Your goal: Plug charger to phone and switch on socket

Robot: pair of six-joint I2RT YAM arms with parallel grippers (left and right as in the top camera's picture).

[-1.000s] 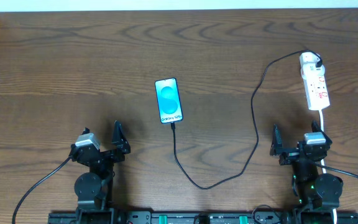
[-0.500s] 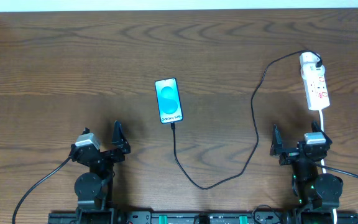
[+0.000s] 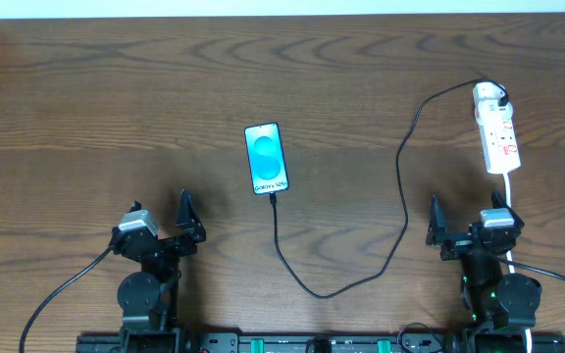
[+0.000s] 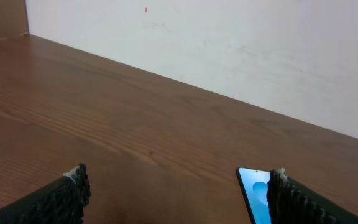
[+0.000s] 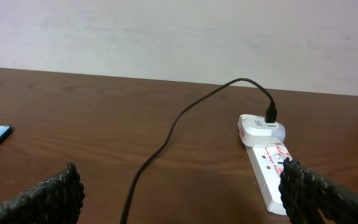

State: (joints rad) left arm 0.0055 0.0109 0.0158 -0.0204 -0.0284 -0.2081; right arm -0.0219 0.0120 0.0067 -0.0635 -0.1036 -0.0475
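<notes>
Phone (image 3: 266,158) flat, blue-teal screen lit; black charger (image 3: 277,226) tip meets its near edge, other end in white socket (image 3: 499,135). L gripper (image 4: 176,186) & R gripper (image 5: 179,180) spread wide, empty.

Dark wood-grain bench (image 3: 116,98) meets a plain off-white wall (image 4: 241,50) at its far edge; lighting even.

A dark wooden table (image 3: 86,88) spans the view, meeting a white wall (image 4: 229,50) at its far edge.

left fingers (image 4: 61,199) spread, right fingers (image 5: 48,196) spread
</notes>
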